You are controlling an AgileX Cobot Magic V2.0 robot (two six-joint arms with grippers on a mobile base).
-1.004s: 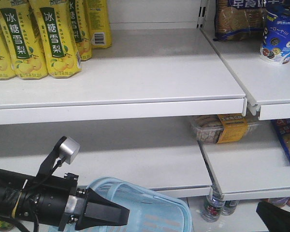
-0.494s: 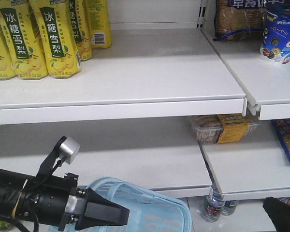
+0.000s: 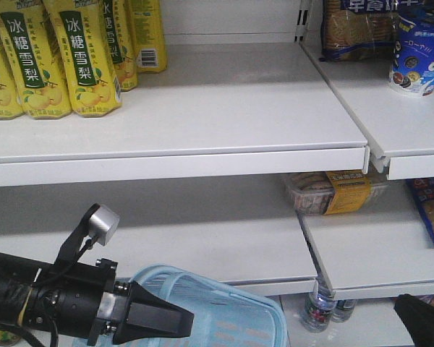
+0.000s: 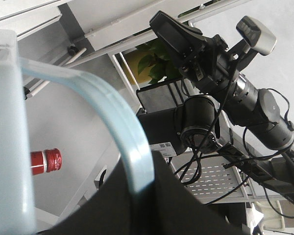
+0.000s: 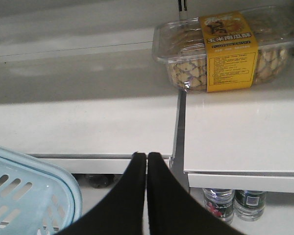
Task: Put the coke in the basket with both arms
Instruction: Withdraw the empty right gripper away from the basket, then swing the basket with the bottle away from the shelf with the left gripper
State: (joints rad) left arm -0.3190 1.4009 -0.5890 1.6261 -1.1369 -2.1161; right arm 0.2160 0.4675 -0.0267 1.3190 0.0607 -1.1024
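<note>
Down at the lower left, the left pincer (image 3: 186,318) points to the right, its tapered black tips lying against the near side of the light blue basket (image 3: 239,309). A silver camera block (image 3: 103,223) stands on a bracket above and behind it. In the left wrist view the basket's pale swing handle (image 4: 115,117) curves down from the left and ends between the two black fingers, so this pincer is clamped on the handle. To the left of that grip, between the handle's arc and the basket's wall, a red cap and neck show, which looks to be the coke (image 4: 45,160); whether it stands inside the basket cannot be told.

The right pincer (image 5: 146,157) has its two fingers pressed together with nothing between them. The basket's corner lies low and to the left of its tips. Ahead of it and to the right, a clear tray (image 5: 220,49) of biscuits with a yellow label sits on the white shelf (image 5: 88,112). Two small bottles (image 5: 235,203) stand just to the right of the fingers, under the shelf edge. Yellow bottles (image 3: 58,58) stand high on the upper shelf, well above the left pincer
</note>
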